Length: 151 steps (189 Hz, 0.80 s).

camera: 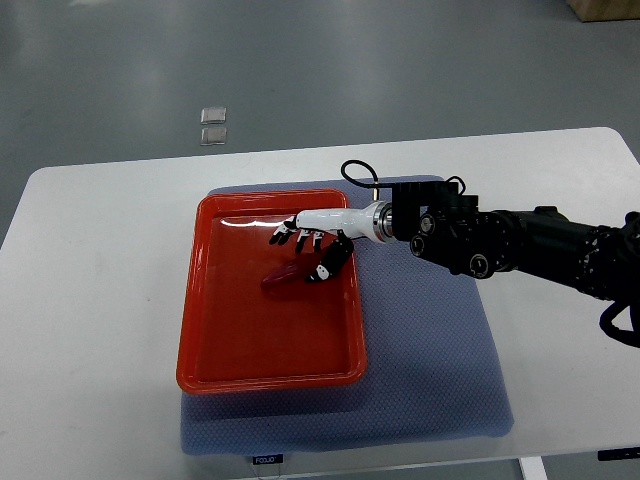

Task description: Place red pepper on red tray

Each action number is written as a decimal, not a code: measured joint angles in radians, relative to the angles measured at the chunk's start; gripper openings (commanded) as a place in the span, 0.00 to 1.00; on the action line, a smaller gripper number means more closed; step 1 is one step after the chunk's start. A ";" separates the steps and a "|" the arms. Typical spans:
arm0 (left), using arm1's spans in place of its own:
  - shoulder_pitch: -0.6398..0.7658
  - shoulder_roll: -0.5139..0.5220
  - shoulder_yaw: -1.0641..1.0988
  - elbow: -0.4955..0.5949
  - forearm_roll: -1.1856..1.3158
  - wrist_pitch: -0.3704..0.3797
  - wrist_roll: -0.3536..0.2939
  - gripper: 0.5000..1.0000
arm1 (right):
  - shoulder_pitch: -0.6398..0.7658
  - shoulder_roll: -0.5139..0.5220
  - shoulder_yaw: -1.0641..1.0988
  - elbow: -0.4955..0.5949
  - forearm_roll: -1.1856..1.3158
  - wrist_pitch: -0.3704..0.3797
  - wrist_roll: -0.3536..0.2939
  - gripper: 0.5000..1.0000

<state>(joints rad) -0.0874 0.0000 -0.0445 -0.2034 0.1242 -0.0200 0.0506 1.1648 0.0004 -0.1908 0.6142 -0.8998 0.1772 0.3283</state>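
**Red pepper lies in the tray under the right hand**

At the far left of the scene the white table is bare, and beyond its far edge two small grey squares sit on the floor, one just behind the other.

Moving right, a blue-grey mat covers the middle of the table, and the red tray rests on its left part, its left rim reaching the mat's left edge. The tray's floor is glossy, with a pale glare along the far wall.

Inside the tray, toward its far right quarter, lies the red pepper — a dark red, elongated shape flat on the tray floor. The right hand is just above and beside it: white palm, dark fingertips. The fingers are spread and point left, holding nothing, while the thumb angles down near the pepper's right end — whether it touches the pepper cannot be told.

Further right, the wrist joins a black arm with a looped cable at its far side, running across the mat to the right edge of the view.
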 measured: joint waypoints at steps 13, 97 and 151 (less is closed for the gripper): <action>0.000 0.000 0.000 0.001 0.000 0.000 0.000 1.00 | 0.005 0.000 0.023 0.000 0.010 0.005 0.000 0.77; 0.000 0.000 0.000 0.005 0.000 0.000 0.000 1.00 | 0.064 -0.022 0.257 0.007 0.182 0.051 0.003 0.77; 0.000 0.000 0.000 -0.001 0.000 0.000 0.000 1.00 | -0.102 -0.101 0.669 0.001 0.511 0.049 0.003 0.78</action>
<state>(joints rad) -0.0874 0.0000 -0.0445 -0.2047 0.1243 -0.0199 0.0506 1.0626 -0.1008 0.4780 0.6152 -0.3892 0.2266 0.3317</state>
